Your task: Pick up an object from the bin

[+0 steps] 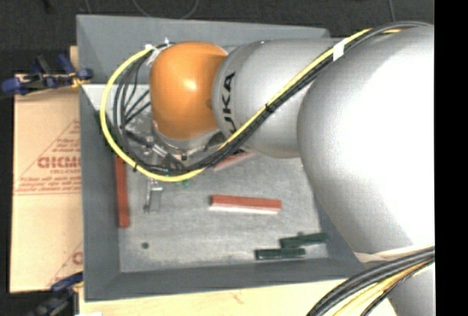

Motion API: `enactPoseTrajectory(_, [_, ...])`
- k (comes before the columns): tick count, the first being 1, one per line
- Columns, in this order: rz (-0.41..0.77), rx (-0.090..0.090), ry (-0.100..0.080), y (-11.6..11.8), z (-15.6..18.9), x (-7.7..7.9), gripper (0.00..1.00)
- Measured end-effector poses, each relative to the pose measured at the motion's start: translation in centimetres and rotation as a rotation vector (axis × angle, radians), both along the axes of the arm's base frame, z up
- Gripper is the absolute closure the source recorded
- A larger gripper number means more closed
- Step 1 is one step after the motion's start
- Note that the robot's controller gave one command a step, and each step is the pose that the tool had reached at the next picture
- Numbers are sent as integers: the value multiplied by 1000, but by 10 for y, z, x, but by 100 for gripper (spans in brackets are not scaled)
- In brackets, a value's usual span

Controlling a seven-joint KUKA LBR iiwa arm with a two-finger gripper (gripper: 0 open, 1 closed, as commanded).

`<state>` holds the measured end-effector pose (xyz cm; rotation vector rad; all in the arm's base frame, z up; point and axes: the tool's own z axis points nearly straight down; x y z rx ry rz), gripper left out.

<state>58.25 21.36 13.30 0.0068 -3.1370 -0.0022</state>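
Observation:
My gripper (152,197) hangs below the orange-covered wrist over the bin's left part, just above the floor. Close on its left a long red-brown stick (122,194) lies along the left wall, apart from the gripper. To its right a flat red bar with a white edge (245,204) lies on the floor, about a hand's width away. Nothing shows in the gripper's grasp.
A dark green angled piece (291,247) lies near the front wall at the right. A small dark speck (145,246) sits on the floor in front of the gripper. A reddish edge (235,159) peeks out under the arm, which covers the bin's back and right.

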Motion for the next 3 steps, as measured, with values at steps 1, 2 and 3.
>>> enactPoseTrajectory(1, [90, -5, -7, -71, -66, 47, 0])
enactPoseTrajectory(2, [394, -5, -9, -162, -31, 34, 0])
enactPoseTrajectory(3, [423, -1, -2, -211, -33, -19, 0])
